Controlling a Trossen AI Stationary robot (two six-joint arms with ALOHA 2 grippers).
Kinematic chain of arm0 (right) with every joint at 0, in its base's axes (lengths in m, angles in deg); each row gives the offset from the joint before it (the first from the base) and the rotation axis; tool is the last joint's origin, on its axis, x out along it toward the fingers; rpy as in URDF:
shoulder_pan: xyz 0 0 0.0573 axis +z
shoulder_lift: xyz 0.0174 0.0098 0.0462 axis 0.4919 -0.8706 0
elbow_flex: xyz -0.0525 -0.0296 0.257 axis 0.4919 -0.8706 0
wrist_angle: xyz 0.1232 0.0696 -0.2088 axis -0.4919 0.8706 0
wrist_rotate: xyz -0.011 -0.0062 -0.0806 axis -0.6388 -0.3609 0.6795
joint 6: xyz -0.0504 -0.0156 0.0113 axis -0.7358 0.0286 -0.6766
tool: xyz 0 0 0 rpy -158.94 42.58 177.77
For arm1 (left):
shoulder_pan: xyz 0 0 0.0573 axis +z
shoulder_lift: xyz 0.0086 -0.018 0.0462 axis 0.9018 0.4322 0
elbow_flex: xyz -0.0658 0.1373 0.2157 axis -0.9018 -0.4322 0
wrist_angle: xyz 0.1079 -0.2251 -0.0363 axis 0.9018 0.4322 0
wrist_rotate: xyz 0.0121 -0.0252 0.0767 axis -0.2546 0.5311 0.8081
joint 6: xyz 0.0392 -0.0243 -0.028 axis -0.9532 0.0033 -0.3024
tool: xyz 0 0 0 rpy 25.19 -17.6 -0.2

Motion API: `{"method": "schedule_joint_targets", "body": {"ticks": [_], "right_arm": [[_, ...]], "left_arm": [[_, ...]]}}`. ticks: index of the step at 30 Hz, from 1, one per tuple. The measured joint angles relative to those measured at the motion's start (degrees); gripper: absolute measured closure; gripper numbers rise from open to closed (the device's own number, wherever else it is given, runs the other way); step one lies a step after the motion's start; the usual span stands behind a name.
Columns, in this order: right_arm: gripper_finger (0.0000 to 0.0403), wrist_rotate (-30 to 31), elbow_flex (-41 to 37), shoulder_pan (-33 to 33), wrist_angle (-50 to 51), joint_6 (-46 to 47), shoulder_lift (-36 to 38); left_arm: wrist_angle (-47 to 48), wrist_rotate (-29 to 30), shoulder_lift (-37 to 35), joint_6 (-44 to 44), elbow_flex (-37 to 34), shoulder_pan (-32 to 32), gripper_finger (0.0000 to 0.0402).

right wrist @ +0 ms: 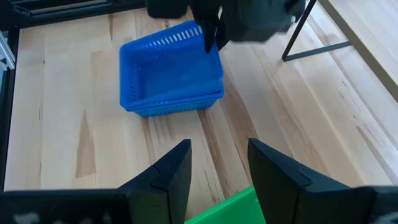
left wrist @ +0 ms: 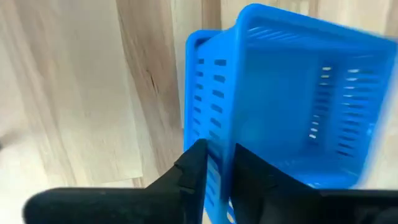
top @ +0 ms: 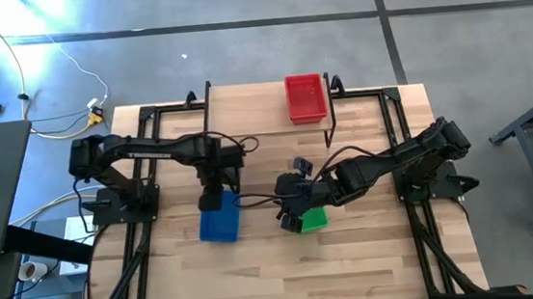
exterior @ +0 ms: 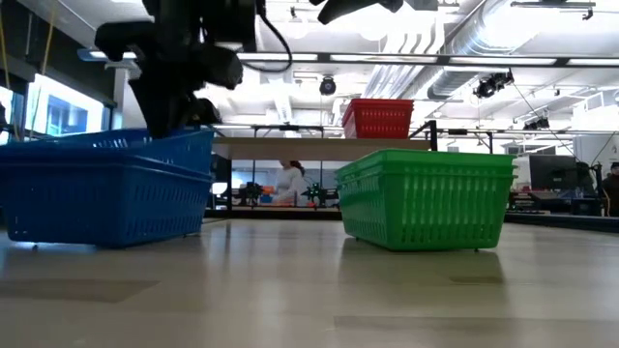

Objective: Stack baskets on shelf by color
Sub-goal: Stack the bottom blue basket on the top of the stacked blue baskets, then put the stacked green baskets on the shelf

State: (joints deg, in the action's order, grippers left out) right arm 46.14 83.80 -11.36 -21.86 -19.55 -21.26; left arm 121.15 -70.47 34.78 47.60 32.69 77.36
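Observation:
A blue basket (top: pixel 220 223) sits on the table near the middle, under my left gripper (top: pixel 215 195). In the right wrist view the blue basket (right wrist: pixel 171 68) shows two rims, one nested in the other. In the low view the upper rim (exterior: pixel 116 140) tilts up at the gripper's end. A green basket (top: pixel 314 220) rests on its base right of the blue one. My right gripper (right wrist: pixel 217 146) hangs open well above it, touching nothing. A red basket (top: pixel 306 98) stands on the shelf (top: pixel 253 107) at its right end. My left gripper (left wrist: pixel 217 152) is shut on the blue basket's short end wall (left wrist: pixel 214 93), near the rim on the far side. One finger (left wrist: pixel 193 168) is outside the wall and the other inside. The fingers come from above, pointing down. That end is raised; the near end stays low.
The shelf's thin black legs (right wrist: pixel 305 31) stand on the table beyond the two baskets. Black frame rails (top: pixel 143 180) run along the table's left and right sides. Bare wood (top: pixel 287 274) lies toward the near edge. A person (exterior: pixel 288 182) shows far behind the table.

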Motion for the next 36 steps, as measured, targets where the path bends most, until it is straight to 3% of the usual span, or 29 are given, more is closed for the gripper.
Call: {"method": "schedule_joint_targets", "body": {"ticks": [6,12,27,36], "right_arm": [[0.0258,0.00,0.00,0.00,-0.19,0.00,0.00],[0.0258,-1.01,0.00,0.00,-0.19,-0.03,0.00],[0.0258,-2.40,0.00,0.00,-0.28,4.06,0.00],[0.0258,-1.54,0.02,0.00,3.56,10.56,0.00]], "left_arm": [[0.18,0.24,4.53,-2.81,0.00,-0.37,0.0382],[0.22,0.20,4.41,-3.07,0.00,-0.36,0.0390],[1.29,0.26,3.12,-1.55,0.02,-0.60,0.0272],[2.48,3.42,0.04,-1.34,0.66,-0.88,0.0265]]}}
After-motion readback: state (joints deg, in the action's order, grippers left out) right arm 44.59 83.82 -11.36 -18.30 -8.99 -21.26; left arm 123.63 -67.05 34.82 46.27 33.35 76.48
